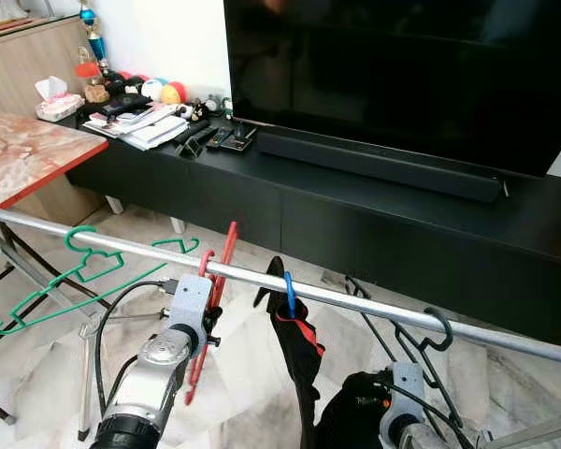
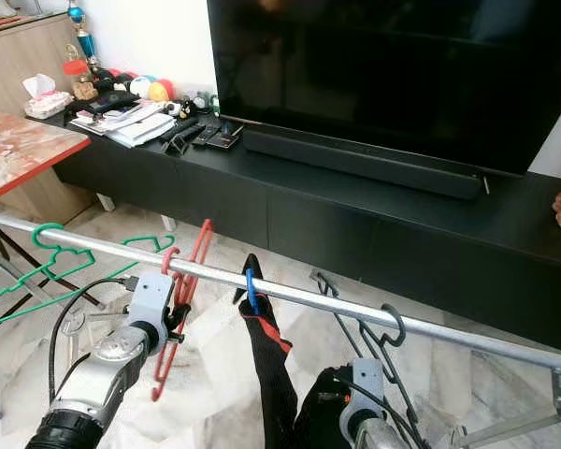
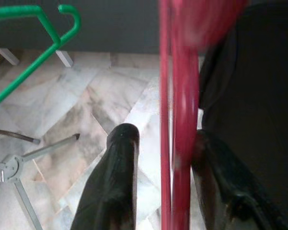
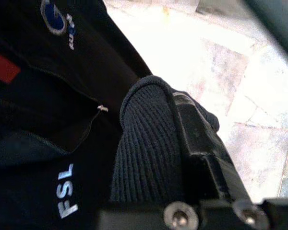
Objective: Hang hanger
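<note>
The jaws of the left gripper (image 3: pixel 156 182) stand open around the thin red plastic hanger (image 1: pixel 208 313), one black finger (image 3: pixel 116 177) on either side of its bars and the far one close to it; from the head views the hanger looks free there rather than caught. The right gripper (image 4: pixel 182 143) has its jaws pinched on the ribbed cuff of the black jacket (image 1: pixel 299 360) with a red patch and white lettering.

The red hanger's hook sits at the long galvanised steel rail (image 1: pixel 374 307), at about eight o'clock in the left eye view, its body tilted down beside the left wrist. Whether the hook already bears fully on the rail, I cannot tell.

As a judgement: the hanger is light, stiff but springy, and smooth, so it may twist or slip in a loose pinch. The best hold is on the neck or shoulder bar just under the hook, leaving the hook free.

Counted on the rail:
- one red hanger;
- one green wire hanger (image 1: pixel 84 271) towards nine o'clock;
- one blue hook (image 1: pixel 289 293) carrying the jacket;
- dark wire hangers (image 1: pixel 428 344) at four o'clock, number unclear.
</note>
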`<state>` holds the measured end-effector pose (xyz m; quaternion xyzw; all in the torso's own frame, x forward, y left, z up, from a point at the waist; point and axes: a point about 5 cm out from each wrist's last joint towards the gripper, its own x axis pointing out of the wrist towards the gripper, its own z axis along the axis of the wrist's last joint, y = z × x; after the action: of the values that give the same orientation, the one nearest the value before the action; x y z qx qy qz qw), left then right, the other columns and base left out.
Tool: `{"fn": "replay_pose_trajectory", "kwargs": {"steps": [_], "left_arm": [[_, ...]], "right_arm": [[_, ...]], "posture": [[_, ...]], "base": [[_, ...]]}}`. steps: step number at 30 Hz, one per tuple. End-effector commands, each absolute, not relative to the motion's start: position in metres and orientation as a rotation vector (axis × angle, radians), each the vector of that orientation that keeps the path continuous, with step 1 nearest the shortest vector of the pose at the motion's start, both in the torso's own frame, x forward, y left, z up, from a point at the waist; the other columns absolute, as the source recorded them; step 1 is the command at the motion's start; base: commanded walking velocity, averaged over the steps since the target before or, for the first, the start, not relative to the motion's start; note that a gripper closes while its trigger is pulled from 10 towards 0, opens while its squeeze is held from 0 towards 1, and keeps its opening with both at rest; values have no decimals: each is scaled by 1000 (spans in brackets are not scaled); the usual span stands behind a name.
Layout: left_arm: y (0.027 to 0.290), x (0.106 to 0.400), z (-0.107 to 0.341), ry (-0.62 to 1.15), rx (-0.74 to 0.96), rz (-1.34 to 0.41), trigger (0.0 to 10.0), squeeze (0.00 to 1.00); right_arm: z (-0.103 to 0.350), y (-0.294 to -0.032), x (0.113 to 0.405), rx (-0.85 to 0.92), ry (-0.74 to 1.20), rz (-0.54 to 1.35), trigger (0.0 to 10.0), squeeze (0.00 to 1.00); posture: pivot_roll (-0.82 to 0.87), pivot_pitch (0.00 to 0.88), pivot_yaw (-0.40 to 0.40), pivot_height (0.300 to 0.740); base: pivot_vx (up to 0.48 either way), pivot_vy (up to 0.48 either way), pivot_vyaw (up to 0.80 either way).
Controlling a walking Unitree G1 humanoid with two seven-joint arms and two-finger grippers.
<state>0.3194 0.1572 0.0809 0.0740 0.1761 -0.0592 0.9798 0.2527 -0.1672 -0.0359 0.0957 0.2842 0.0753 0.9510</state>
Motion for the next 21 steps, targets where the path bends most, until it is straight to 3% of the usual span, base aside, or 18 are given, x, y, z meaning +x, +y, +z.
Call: {"fn": "replay_pose_trajectory", "kwargs": {"steps": [1,21], "left_arm": [[159,318,83,336,142,-113,0,0],[164,302,73,371,118,-123,0,0]], "right_arm": [[-28,-164,261,189,533,165,10000,0],[-27,-163,263,182,529,175,10000,0]], "posture": [[6,12,41,740],[16,32,29,740]], "base": [[0,0,0],[0,0,0]]}}
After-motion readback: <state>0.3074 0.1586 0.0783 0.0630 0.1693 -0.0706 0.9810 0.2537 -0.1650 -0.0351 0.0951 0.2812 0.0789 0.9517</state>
